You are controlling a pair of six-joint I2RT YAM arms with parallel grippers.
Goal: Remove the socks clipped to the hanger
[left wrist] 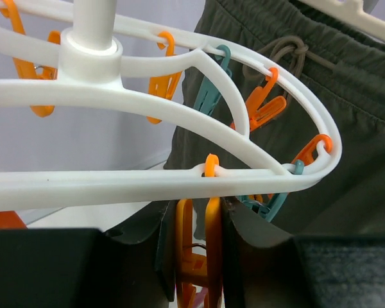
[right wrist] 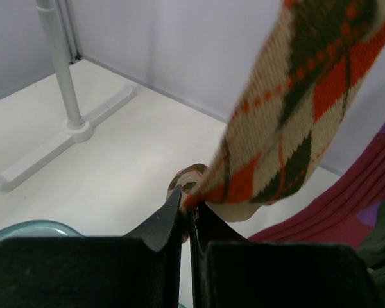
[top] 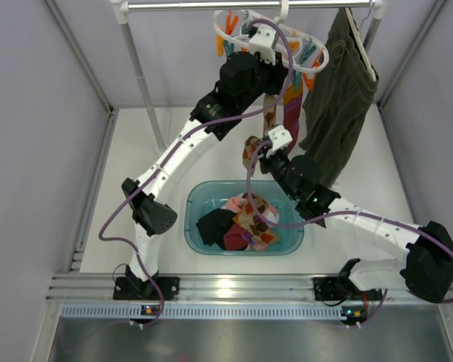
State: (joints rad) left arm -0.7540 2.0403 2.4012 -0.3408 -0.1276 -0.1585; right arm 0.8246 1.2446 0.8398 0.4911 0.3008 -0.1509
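The job looks a good way along but not finished. A pile of loose socks [top: 238, 222], black, pink, red and patterned, already lies in the teal basin [top: 192, 226] on the tabletop [top: 136, 151], just in front of the two arm bases. At least two are left. An argyle sock [right wrist: 289, 128] in tan, orange and dark green and a red ribbed sock [right wrist: 333, 212] with purple patches both hang from the white clip hanger [left wrist: 179, 176]. The hanger hooks over the rack rail [top: 211, 5] at the far side, just left of an olive garment [top: 340, 90] on its own plain hanger.

The left end effector [left wrist: 199, 237] is raised to the underside of the hanger ring. Its dark fingers [left wrist: 244, 250] are pressed against either side of an orange clip [left wrist: 208, 218], apparently squeezing it. What that clip holds is out of sight below the wrist view, though it is probably the argyle sock's upper end.

The right end effector [right wrist: 187, 208] sits lower, between the hanger and the basin. It is clenched on the toe end of the argyle sock, which stretches up and to the right from it. My judgement is that this sock is mid-release: once the clip opens, it should come free for the basin. The red ribbed one would be left after that. Whether more socks are hidden behind the arms, I cannot tell.

No brand, label or legible writing shows in any view.
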